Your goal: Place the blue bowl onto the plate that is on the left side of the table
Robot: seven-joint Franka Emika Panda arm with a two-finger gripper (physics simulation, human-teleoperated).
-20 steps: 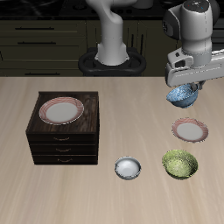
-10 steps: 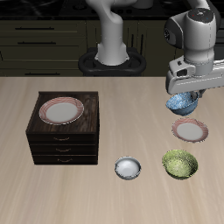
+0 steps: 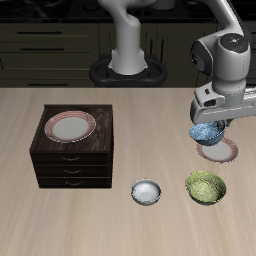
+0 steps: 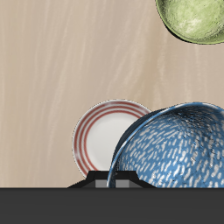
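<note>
**Mia:** From the front camera, where is the blue bowl (image 3: 206,133)?

**Ben:** It hangs in the air under the end effector (image 3: 209,124), which is closed on the bowl's rim. The bowl is tipped a little. Just under it, and a bit to the side, sits the plate (image 3: 222,151) with the red rim on the table (image 3: 120,215). A yellow-green bowl (image 3: 205,186) is nearer the table's front edge, and a white-grey bowl (image 3: 146,191) is beside that. The other plate (image 3: 70,126) lies on top of the dark drawer cabinet (image 3: 70,160), well apart.

**Mia:** And from the wrist camera?

**Ben:** The blue bowl (image 4: 171,147) looks big and covers part of the plate (image 4: 107,134). So it is not over the middle yet. The yellow-green bowl (image 4: 197,17) is near.

**Mia:** How should it go now?

**Ben:** I think it should slide over until the plate's middle is under the bowl. Then go down slowly, keep away from the green bowl, and let go only when the bowl touches.
</note>
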